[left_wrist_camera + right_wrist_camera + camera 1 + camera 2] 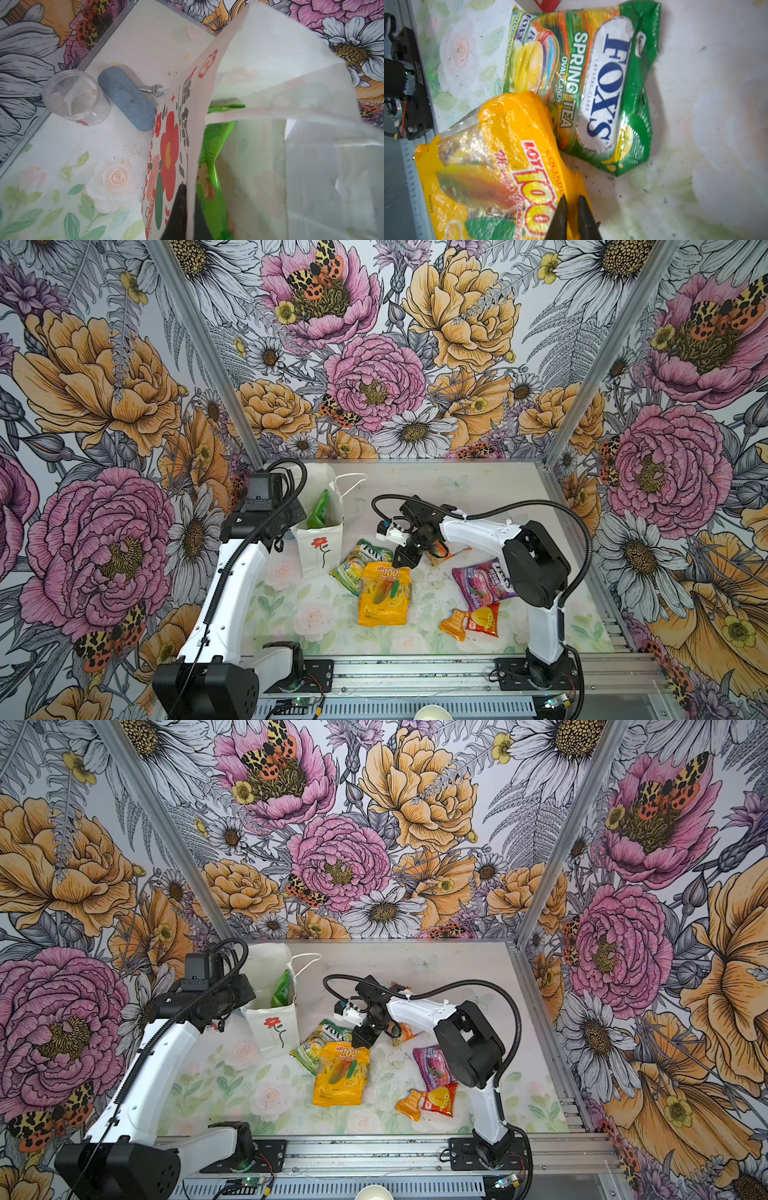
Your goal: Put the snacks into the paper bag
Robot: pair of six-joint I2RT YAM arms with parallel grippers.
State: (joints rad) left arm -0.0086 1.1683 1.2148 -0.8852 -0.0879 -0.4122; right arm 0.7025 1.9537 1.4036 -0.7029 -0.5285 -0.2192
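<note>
Paper bag [318,549] upright at rear-left of table [291,610]; green packet [320,510] inside. Left gripper [190,199] clamped on bag wall. Right gripper [572,199] closing on yellow packet [384,593] top edge, table centre, overlapping green-yellow packet [355,564]. Surface pale floral print, speckled. Walls [374,377]: bold floral wallpaper. Left wrist view alone shows clear cup [76,99], grey-blue case [126,101], wrench [152,88] beside bag.

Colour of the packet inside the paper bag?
Green packet, inside the paper bag; left wrist view shows it best.
</note>
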